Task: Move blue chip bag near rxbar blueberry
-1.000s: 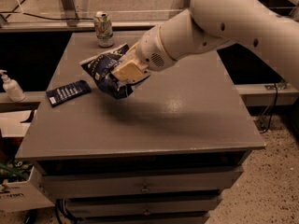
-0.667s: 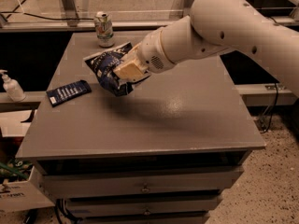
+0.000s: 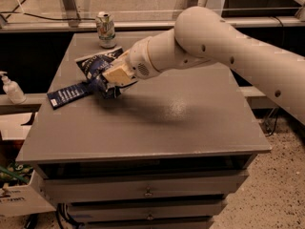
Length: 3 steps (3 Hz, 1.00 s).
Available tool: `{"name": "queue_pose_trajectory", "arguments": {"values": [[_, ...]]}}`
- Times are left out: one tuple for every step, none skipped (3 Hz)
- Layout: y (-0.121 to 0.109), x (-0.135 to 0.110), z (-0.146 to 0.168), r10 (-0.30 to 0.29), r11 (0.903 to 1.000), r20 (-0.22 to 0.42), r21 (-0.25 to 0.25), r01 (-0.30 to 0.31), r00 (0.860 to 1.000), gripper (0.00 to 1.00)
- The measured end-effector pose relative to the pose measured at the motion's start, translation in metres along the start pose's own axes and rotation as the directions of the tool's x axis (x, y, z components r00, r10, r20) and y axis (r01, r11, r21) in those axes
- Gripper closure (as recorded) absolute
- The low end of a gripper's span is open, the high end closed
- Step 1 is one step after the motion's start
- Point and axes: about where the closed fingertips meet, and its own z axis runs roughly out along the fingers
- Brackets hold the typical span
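The blue chip bag (image 3: 97, 65) is a puffy navy foil bag with white lettering, held at the left of the grey table (image 3: 157, 123). My gripper (image 3: 110, 82) is shut on the blue chip bag's lower right part, with the bag's bottom touching or just above the tabletop. The rxbar blueberry (image 3: 68, 94), a flat dark blue wrapper with white text, lies flat by the table's left edge. Its right end touches or nearly touches the bag.
A drink can (image 3: 106, 29) stands upright at the table's back left. A white pump bottle (image 3: 11, 89) stands on a lower ledge off the left edge. The table has drawers (image 3: 147, 191) below its front edge.
My gripper has carried the chip bag left and downward, closer to the flat blue bar wrapper. The bar and the can have not moved.
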Motion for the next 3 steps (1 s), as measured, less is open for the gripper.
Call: {"name": "queue_pose_trajectory", "arguments": {"values": [[0.003, 0.006, 0.026, 0.024, 0.9996, 0.020, -0.017, -0.024, 1.000, 1.00], [0.006, 0.017, 0.043, 0.046, 0.9985, 0.022, -0.030, -0.045, 0.999, 0.85], [0.007, 0.020, 0.049, 0.051, 0.9982, 0.028, -0.034, -0.050, 0.998, 0.62]]}}
